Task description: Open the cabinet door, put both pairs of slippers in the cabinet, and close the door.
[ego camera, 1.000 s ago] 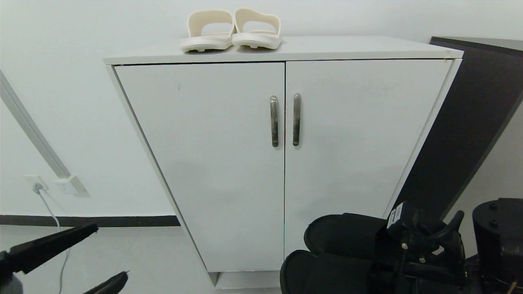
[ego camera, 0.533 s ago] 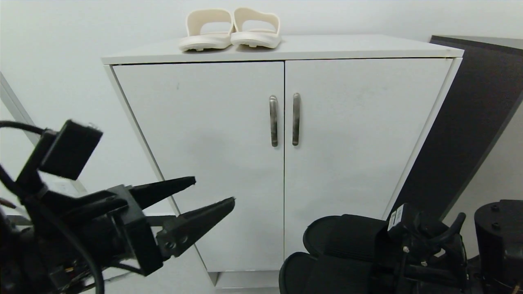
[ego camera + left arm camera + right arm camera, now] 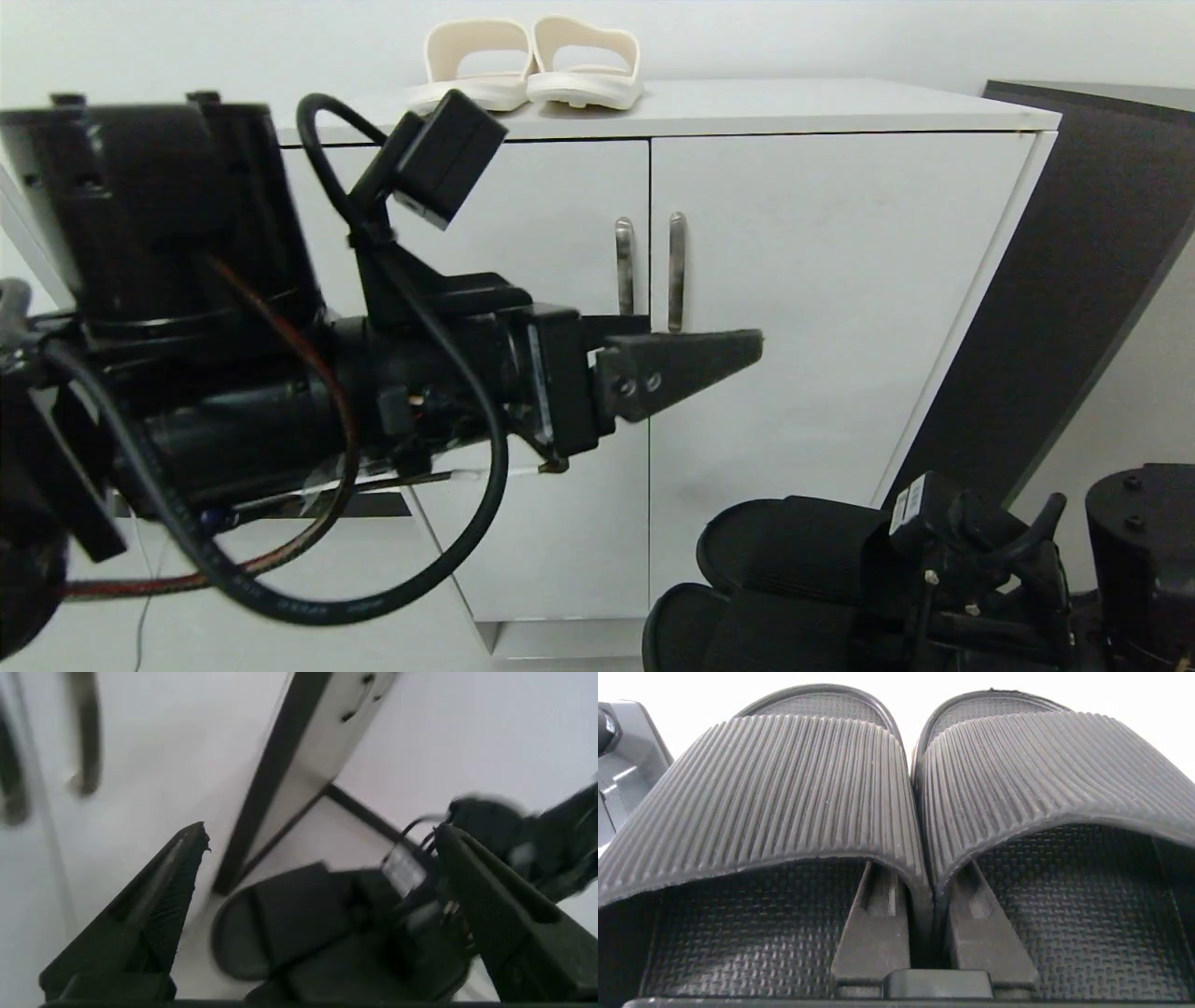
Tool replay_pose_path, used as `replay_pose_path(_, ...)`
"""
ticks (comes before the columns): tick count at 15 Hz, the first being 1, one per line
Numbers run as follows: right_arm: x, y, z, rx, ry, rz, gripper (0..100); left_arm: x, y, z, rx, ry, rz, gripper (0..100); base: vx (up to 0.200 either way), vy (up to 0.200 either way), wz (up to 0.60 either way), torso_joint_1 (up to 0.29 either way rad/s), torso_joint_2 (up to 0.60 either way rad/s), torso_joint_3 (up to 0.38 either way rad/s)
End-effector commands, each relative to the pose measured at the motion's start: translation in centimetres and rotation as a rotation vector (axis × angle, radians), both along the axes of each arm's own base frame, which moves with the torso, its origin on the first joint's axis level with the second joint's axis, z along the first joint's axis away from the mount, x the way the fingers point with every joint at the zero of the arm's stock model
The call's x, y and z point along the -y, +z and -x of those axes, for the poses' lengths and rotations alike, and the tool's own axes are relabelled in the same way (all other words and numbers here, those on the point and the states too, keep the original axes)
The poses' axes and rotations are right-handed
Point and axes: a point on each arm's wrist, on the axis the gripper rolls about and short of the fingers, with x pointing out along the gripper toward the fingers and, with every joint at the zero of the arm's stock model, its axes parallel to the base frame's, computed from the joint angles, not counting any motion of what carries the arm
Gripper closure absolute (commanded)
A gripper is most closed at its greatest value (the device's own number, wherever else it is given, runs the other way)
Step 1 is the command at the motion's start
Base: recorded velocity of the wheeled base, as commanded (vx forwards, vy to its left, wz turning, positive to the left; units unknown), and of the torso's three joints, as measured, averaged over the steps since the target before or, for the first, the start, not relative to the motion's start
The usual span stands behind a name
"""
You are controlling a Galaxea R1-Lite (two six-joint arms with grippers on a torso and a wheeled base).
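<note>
Left gripper (image 3: 322,833) risen to the handles (image 3: 677,271) — right gripper (image 3: 920,896) grips black slippers (image 3: 784,541).

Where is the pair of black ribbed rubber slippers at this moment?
The pair of black ribbed rubber slippers is low on the right in the head view, before the white cabinet's right door, held side by side by the right gripper.

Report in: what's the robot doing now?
Left gripper open before the cabinet doors, both closed. Right gripper shut on black slippers. Cream slippers on top.
</note>
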Motion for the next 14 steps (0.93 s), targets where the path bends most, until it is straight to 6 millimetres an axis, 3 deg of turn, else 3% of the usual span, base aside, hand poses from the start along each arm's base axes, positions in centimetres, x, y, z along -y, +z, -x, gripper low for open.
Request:
replay_pose_path(1, 0.0, 0.0, 0.0, 0.000, 0.001, 0.001, 100, 2.0, 0.4, -2.5, -0.053, -0.028, 0.018, 0, 0.000, 0.000, 0.00, 0.000, 0.00, 0.000)
replay_pose_path(4, 0.0, -0.3, 0.0, -0.009, 0.002, 0.007, 100, 3.5, 1.0, -4.6, -0.071, -0.043, 0.053, 0, 0.000, 0.000, 0.00, 0.000, 0.00, 0.000)
replay_pose_path(8, 0.1, -0.5, 0.1, -0.012, 0.004, 0.012, 100, 2.2, 1.3, -6.5, -0.094, 0.033, 0.032, 0, 0.000, 0.000, 0.00, 0.000, 0.00, 0.000)
replay_pose_path(14, 0.1, -0.5, 0.1, -0.015, 0.004, 0.016, 100, 2.8, 0.9, -6.8, -0.087, 0.179, 0.030, 0, 0.000, 0.000, 0.00, 0.000, 0.00, 0.000)
